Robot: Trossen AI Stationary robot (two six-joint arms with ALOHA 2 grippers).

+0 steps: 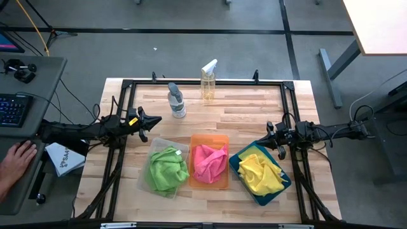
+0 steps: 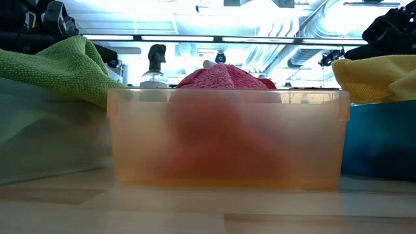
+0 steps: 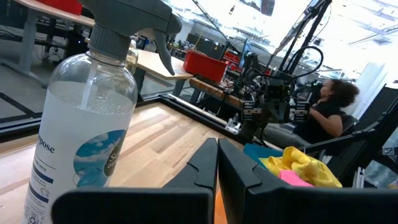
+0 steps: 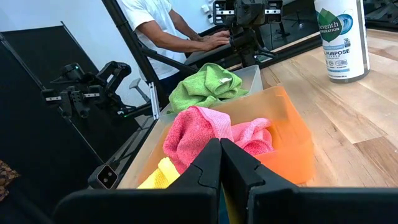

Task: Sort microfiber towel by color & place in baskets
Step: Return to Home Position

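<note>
Three baskets stand in a row near the table's near edge. The clear basket (image 1: 166, 166) holds lime green towels (image 1: 167, 169), the orange basket (image 1: 209, 161) holds pink towels (image 1: 210, 160), and the teal basket (image 1: 260, 173) holds yellow towels (image 1: 261, 172). My left gripper (image 1: 156, 118) is shut and hovers above the table, left of the clear basket's far end. My right gripper (image 1: 269, 129) is shut and hovers just beyond the teal basket's far corner. In the low view the pink towels (image 2: 224, 77) rise over the orange basket's rim (image 2: 227, 96).
Two clear spray bottles stand on the far part of the table: one with a dark head (image 1: 176, 100) near my left gripper, one with a white head (image 1: 208, 81) farther back. A person's hand (image 1: 16, 159) rests at a desk off the table's left side. Bare wood shows between bottles and baskets.
</note>
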